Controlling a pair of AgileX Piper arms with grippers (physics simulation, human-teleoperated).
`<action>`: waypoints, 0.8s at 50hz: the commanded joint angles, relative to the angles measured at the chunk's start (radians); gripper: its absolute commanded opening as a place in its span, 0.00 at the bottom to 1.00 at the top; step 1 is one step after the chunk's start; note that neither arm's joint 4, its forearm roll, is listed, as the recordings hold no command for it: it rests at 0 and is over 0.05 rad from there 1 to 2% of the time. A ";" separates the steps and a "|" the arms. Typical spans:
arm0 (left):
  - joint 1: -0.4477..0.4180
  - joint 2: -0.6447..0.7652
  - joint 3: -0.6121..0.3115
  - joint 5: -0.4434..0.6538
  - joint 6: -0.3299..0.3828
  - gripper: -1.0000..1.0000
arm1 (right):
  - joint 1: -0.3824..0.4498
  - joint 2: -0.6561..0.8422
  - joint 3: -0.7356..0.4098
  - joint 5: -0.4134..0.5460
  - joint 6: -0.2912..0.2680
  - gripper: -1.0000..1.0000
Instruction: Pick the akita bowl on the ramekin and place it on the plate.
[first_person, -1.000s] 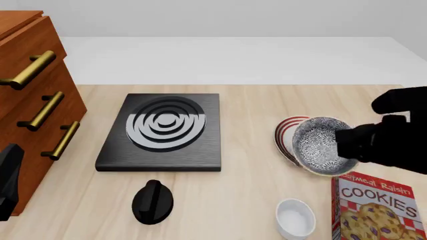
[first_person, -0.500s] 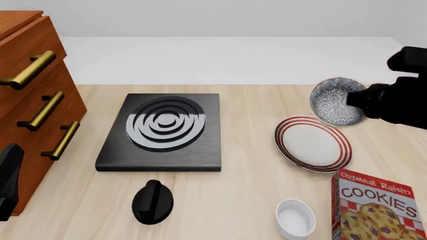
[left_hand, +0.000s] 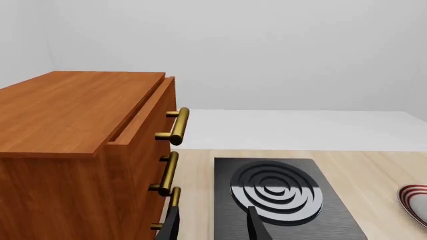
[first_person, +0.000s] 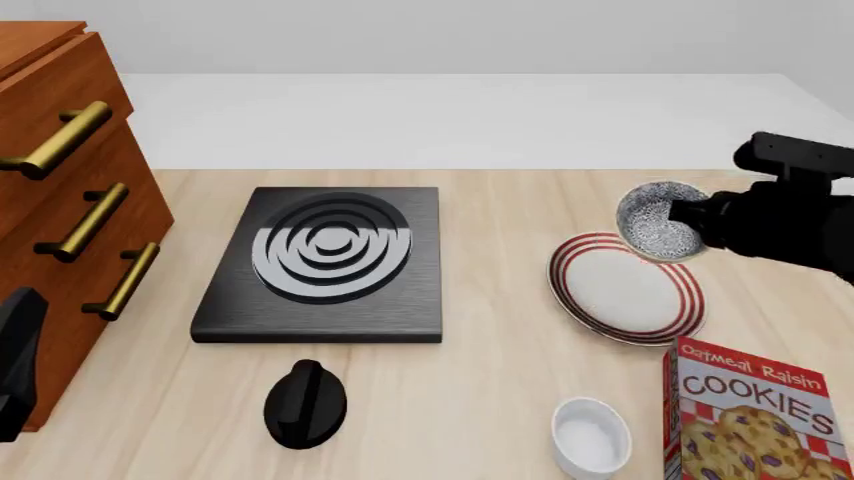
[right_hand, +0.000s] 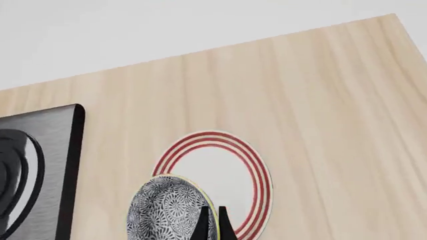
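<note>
The speckled akita bowl (first_person: 654, 221) hangs tilted over the far right rim of the red-ringed plate (first_person: 622, 290). My right gripper (first_person: 683, 214) is shut on the bowl's rim. The right wrist view shows the bowl (right_hand: 165, 210) pinched between the thin fingers (right_hand: 203, 224), with the plate (right_hand: 217, 167) beneath it. The white ramekin (first_person: 590, 436) stands empty near the front edge, apart from the bowl. My left gripper (left_hand: 212, 229) is open with nothing in it, beside the drawers at the far left (first_person: 14, 362).
A black stove slab with a ringed burner (first_person: 324, 262) lies mid-table, with a black knob (first_person: 306, 402) in front of it. A wooden drawer cabinet (first_person: 67, 200) fills the left side. A cookies box (first_person: 758, 415) lies at the front right, beside the ramekin.
The right gripper carried the bowl from in front of the plate to its far side, then brought it slightly lower and nearer the plate's rim. The left arm stayed still.
</note>
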 joint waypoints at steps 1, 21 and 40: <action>0.001 0.002 0.001 -0.003 -0.001 1.00 | -0.009 0.123 0.013 -0.095 0.015 0.00; 0.003 -0.001 0.002 -0.002 -0.001 1.00 | 0.006 0.249 0.027 -0.186 0.039 0.00; 0.002 0.000 0.003 -0.004 0.001 1.00 | -0.003 0.347 0.024 -0.252 0.056 0.00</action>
